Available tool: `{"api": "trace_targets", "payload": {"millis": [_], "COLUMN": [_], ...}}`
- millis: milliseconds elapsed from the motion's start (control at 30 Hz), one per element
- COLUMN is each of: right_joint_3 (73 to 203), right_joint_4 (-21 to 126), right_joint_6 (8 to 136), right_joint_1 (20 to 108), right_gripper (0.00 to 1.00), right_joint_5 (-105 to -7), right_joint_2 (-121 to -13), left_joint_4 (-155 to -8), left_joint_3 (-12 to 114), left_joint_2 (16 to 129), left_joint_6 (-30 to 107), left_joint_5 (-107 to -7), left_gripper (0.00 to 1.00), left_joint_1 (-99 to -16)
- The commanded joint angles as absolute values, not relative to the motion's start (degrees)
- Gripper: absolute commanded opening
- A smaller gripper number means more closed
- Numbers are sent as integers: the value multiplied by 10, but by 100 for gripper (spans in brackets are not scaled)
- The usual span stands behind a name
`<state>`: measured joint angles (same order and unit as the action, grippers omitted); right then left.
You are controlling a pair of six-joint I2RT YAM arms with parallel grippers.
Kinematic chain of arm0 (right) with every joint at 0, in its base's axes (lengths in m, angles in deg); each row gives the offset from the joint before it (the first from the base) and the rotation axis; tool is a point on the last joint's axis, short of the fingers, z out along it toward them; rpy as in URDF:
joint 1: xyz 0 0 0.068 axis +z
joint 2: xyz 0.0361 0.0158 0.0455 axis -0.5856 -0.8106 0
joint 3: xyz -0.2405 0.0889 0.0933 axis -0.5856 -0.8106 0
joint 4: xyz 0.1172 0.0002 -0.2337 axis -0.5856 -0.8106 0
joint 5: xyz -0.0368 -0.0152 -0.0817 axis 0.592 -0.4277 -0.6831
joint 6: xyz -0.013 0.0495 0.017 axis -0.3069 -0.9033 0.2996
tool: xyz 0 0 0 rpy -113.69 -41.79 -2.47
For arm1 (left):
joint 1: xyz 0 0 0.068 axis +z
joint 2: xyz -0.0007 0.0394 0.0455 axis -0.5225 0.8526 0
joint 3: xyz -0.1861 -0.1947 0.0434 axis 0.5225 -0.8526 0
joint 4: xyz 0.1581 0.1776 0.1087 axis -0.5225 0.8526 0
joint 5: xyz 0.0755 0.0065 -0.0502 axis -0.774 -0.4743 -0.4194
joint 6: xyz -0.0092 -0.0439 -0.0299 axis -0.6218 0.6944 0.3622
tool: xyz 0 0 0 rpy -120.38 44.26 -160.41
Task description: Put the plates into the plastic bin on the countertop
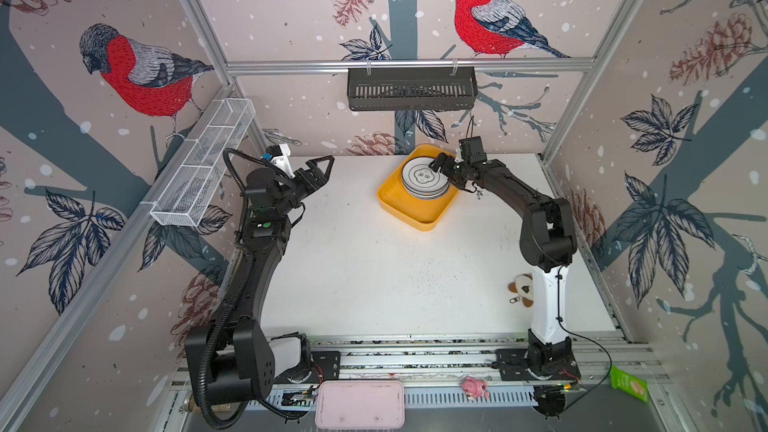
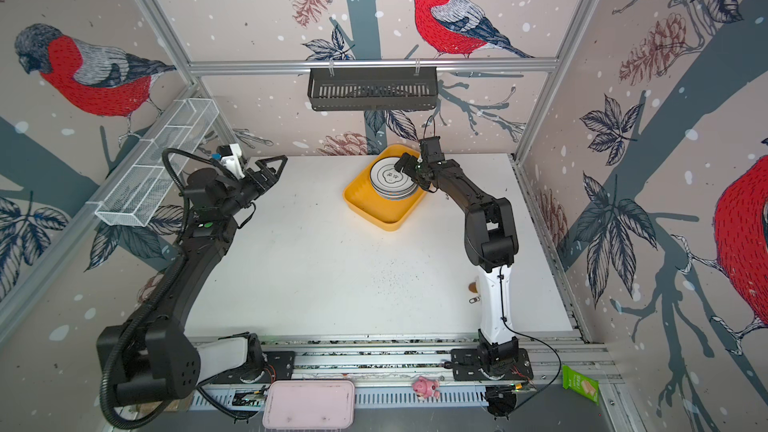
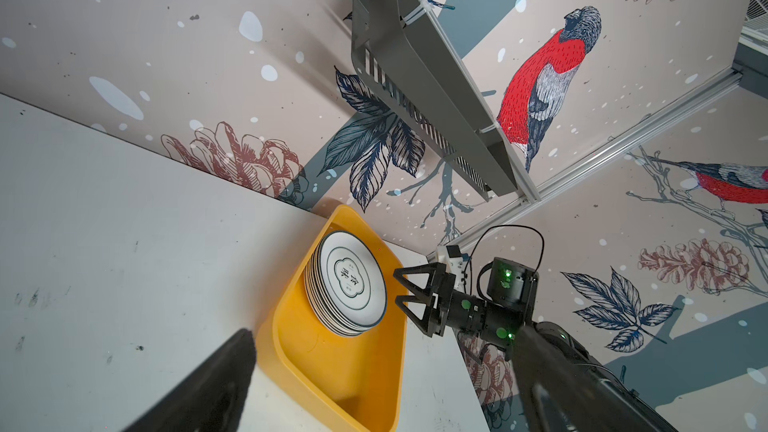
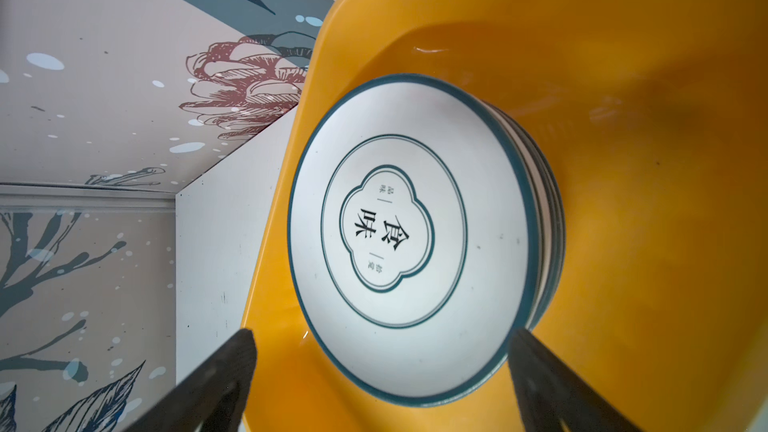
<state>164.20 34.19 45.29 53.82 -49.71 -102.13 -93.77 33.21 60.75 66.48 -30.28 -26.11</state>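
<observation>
Plates point(image 1: 424, 178) sit in one stack at the far end of the yellow bin point(image 1: 415, 215), and both top views show you that the bin's near end is bare. The bin lies at an angle on the table point(image 1: 374, 267), close to the back wall and right of the middle. The top plate point(image 4: 399, 234) is white with a dark green rim, a thin green ring and a lobed frame around dark characters. Only the edges of the plates under it show.

Your right claw point(image 3: 398, 287) is spread wide and has hold of nothing. Its tips hang just beside the stack's rim, with a gap between them and the plates in the left wrist view. The right wrist view shows one finger point(image 4: 232, 363) to each side of the top plate.

Your left claw point(image 1: 321, 168) is also wide open and empty, held above the table's far left corner, well apart from the bin.
</observation>
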Motion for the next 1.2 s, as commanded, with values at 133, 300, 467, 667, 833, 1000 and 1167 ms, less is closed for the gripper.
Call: {"api": "trace_targets", "payload": {"millis": [133, 300, 467, 667, 833, 1000, 1167], "right_joint_3": [1555, 1503, 1416, 1260, 1145, 1061, 1003], "right_joint_4": [407, 416, 444, 473, 444, 392, 348], "right_joint_6": [487, 511, 516, 507, 487, 457, 436], "right_joint_1": [545, 549, 555, 557, 553, 551, 551], "right_gripper": [99, 99, 99, 99, 99, 99, 99], "right_joint_5": [-525, -572, -640, -735, -814, -859, -890], "right_joint_2": [-927, -862, -773, -619, -486, -374, -267], "left_joint_4": [-907, -882, -855, -852, -852, -888, -945], "left_joint_3": [315, 285, 256, 219, 157, 85, 11], "left_joint_2": [569, 528, 496, 469, 435, 390, 341], "left_joint_6": [641, 627, 625, 600, 569, 527, 456], "left_joint_5": [-308, -336, -417, -483, -576, -628, -705], "left_gripper": [96, 96, 96, 96, 96, 96, 96], "left_joint_1": [-262, -262, -262, -261, -261, -261, -260]}}
